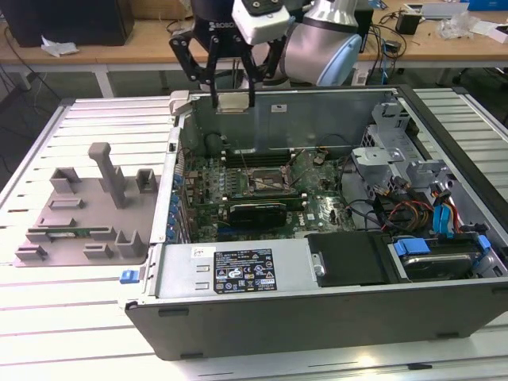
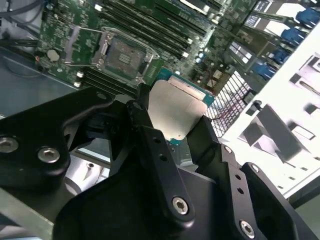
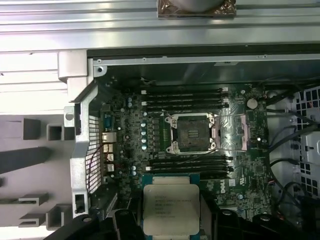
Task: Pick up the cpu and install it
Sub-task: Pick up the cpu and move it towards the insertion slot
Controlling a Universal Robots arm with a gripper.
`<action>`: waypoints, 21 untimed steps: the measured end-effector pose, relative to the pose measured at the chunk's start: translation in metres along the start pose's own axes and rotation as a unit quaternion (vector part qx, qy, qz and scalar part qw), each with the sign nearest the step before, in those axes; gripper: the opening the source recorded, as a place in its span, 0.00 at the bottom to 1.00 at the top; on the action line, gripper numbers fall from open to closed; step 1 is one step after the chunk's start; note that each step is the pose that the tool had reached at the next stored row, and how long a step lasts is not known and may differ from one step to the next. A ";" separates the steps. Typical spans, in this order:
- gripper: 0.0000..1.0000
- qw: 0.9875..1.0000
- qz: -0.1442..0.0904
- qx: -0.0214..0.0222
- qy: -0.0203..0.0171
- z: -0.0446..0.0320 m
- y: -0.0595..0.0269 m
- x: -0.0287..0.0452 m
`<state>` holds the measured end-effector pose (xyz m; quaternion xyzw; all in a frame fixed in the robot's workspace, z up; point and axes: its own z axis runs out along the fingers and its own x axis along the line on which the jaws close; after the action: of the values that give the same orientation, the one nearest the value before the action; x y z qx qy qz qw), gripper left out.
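Gripper [image 1: 232, 98] and cpu [image 1: 232, 103] hang together in the exterior view above the far wall of an open computer case [image 1: 317, 311]. The case lies on its side on a slatted table [image 1: 55, 325]. The two black fingers [image 1: 213, 89] are clenched on opposite edges of the cpu, which is clear of every surface. In the second wrist view the gripper [image 2: 174, 114] holds the cpu [image 2: 172, 102] with its silver-grey top plate facing the camera, the thin green rim showing along the far edge. In the first wrist view the cpu [image 3: 171, 207] sits level in the gripper [image 3: 171, 221], over the green motherboard [image 3: 125, 125] and apart from the square socket [image 3: 192, 132], with a bank of dark memory slots [image 3: 190, 166] between them. The socket [image 1: 266, 181] lies near the middle of the motherboard [image 1: 208, 186]. At the exterior view's left, a grey plastic fixture tray [image 1: 87, 214] rests on the table just beside the case.
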<state>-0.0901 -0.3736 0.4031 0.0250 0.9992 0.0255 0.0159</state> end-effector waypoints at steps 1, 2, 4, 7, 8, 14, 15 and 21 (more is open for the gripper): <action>0.55 1.000 0.000 0.000 0.000 0.0001 0.0001 -0.0032; 0.55 1.000 0.000 0.000 0.000 0.0002 0.0003 -0.0058; 0.55 1.000 0.000 0.000 0.000 0.0003 0.0004 -0.0086; 0.55 1.000 0.000 0.000 0.000 0.0010 0.0005 -0.0100; 0.55 1.000 0.000 0.000 0.000 0.0020 0.0005 -0.0113; 0.55 1.000 0.000 0.000 0.001 0.0174 0.0002 -0.0206; 0.55 1.000 0.000 0.000 0.001 0.0195 0.0001 -0.0215; 0.55 1.000 0.000 0.000 0.002 0.0332 -0.0004 -0.0247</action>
<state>-0.0644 -0.3736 0.3707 0.0250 0.9993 0.0254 0.0136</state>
